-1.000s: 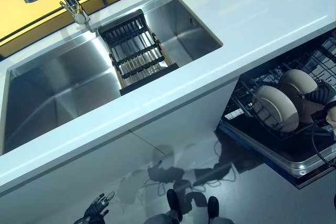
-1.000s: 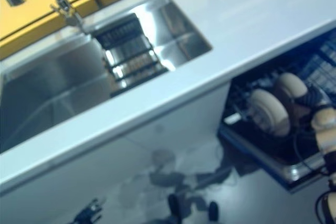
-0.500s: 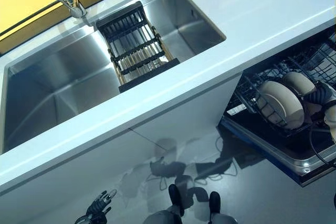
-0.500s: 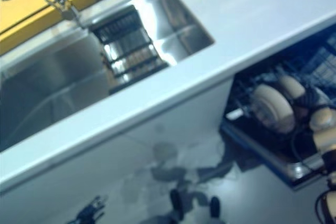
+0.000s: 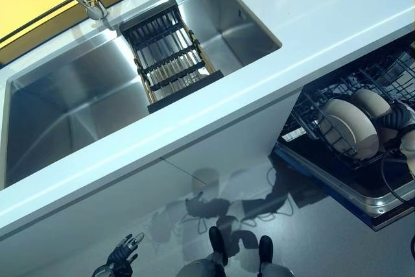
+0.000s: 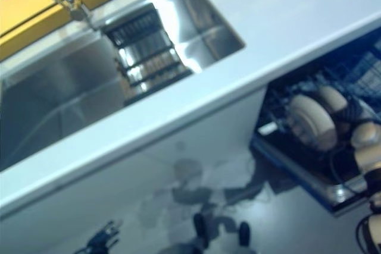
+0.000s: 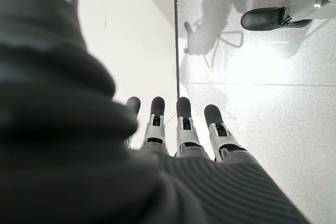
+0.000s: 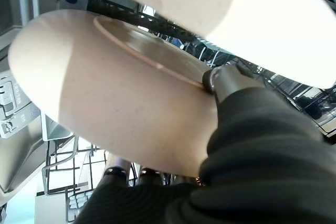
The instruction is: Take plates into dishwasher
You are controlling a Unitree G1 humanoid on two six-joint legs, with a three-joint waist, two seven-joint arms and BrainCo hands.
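Observation:
Two beige plates stand on edge in the lower dishwasher rack (image 5: 310, 105) at the right. The front plate (image 5: 347, 129) stands free. My right hand (image 5: 397, 119) is at the rear plate (image 5: 371, 100). In the right wrist view its thumb (image 8: 227, 80) presses on that plate's face (image 8: 105, 93) and its fingers (image 8: 143, 176) curl under the rim, pinching it; the other plate (image 8: 252, 9) shows close beside it. My left hand (image 5: 123, 255) hangs low by the cabinet front, open and empty, fingers (image 7: 184, 124) straight.
A white counter (image 5: 324, 17) runs above the pulled-out rack. A steel sink (image 5: 71, 105) with a black drying rack (image 5: 168, 63) across it and a faucet (image 5: 87, 1) lies to the left. The open dishwasher door (image 5: 363, 202) juts out over the floor.
The whole picture has shifted slightly, so the camera moved. My right hand stays on the rear plate in the rack. My left hand hangs as before.

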